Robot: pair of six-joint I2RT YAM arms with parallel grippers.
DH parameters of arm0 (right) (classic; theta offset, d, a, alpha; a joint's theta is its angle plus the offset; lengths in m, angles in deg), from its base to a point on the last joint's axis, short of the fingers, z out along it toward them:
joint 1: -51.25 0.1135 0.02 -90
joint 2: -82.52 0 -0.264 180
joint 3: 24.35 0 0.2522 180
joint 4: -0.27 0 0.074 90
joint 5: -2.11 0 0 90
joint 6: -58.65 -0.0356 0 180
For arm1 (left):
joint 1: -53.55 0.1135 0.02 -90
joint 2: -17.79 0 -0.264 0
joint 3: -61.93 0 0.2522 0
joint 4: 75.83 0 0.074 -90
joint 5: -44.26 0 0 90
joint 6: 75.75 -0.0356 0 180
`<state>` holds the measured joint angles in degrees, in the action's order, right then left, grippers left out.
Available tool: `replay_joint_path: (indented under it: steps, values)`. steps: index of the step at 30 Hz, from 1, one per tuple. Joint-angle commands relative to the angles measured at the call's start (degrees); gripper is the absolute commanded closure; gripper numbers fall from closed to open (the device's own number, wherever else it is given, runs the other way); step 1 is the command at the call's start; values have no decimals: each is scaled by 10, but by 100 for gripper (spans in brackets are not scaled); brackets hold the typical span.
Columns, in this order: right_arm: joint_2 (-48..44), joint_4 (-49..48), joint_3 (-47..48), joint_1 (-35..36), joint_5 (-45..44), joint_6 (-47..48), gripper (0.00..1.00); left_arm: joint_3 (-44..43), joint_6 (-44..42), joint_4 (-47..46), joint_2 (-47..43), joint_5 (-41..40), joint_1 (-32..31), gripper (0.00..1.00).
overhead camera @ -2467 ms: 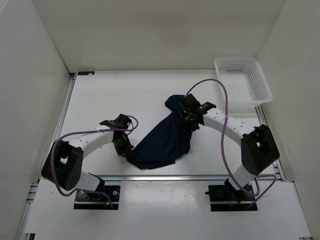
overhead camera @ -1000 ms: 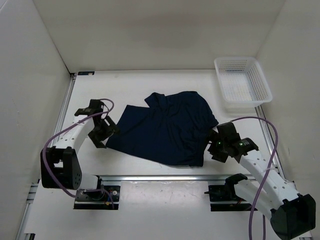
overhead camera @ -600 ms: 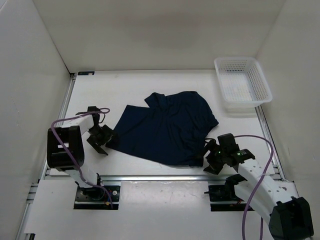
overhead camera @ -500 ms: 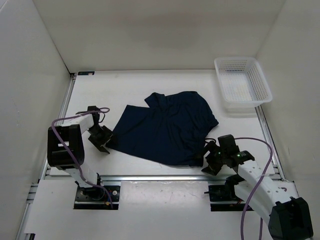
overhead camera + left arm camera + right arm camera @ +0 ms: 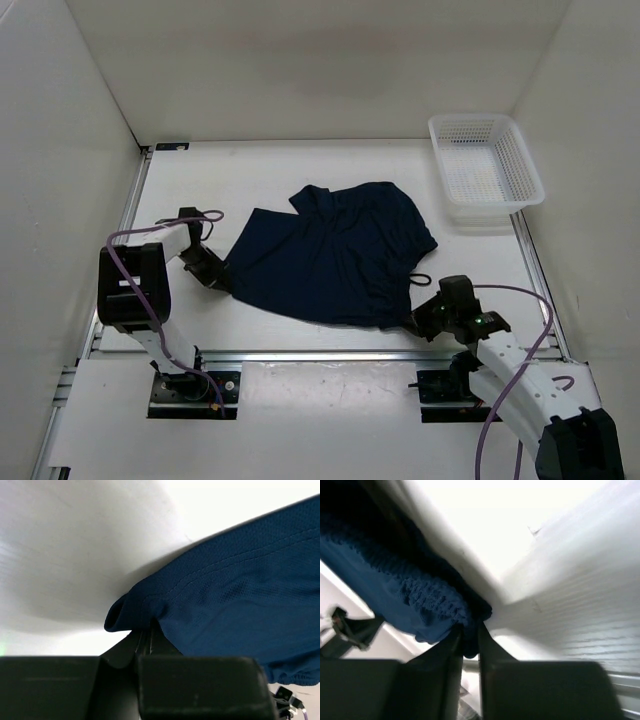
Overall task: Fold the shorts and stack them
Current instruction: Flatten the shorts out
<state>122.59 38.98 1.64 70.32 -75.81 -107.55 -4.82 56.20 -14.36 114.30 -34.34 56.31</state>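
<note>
The left gripper [image 5: 145,632] has its jaws pressed together on a bunched hem corner of the shorts [image 5: 330,255], the corner lying farthest from the white mesh basket [image 5: 490,205]. The right gripper [image 5: 469,636] is pinched narrowly on a ribbed edge of the same garment, at the corner on the basket's side but well nearer the arm bases than the basket itself. Both grips sit low against the table [image 5: 300,170].

Between the two, the navy cloth lies spread out on the white surface, well apart from the basket and to its left in the overhead view. It looks close to flat, though a flap is turned over along the edge that runs level with the basket's near wall, and light wrinkles cross the middle. A loop of drawstring [image 5: 420,280] trails out just beside the right-hand grip, on the side toward the basket.

As for progress, the job appears to be at its opening stage. The garment has been laid out and two corners are in hand, which reads as the set-up for a first fold. No fold is visible yet: the cloth shows as one open layer, not halved or doubled. The folds, and then the stacking, remain to be done, and no part of the shorts has reached the basket.
</note>
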Motion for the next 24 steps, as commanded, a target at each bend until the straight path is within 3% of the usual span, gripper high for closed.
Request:
replay_joint_path:
  steps: [1,4,10,15,21,24]
  values:
    - [-11,19,38,-13,-69,35,86,-17,-12,-39,-2,-9,-2,90]
    - [24,40,126,-26,-100,130,100,-38,-12,-32,-29,-1,-2,90]
    - [164,84,342,-26,-128,279,100,-155,-17,34,-93,5,-2,90]
    - [230,104,534,-26,-133,369,100,-336,-22,104,-120,-7,-2,90]
    - [268,205,772,-20,-38,503,100,-517,-22,117,-180,-7,3,90]
    - [262,236,821,-20,27,565,100,-571,-5,117,-221,-16,8,90]
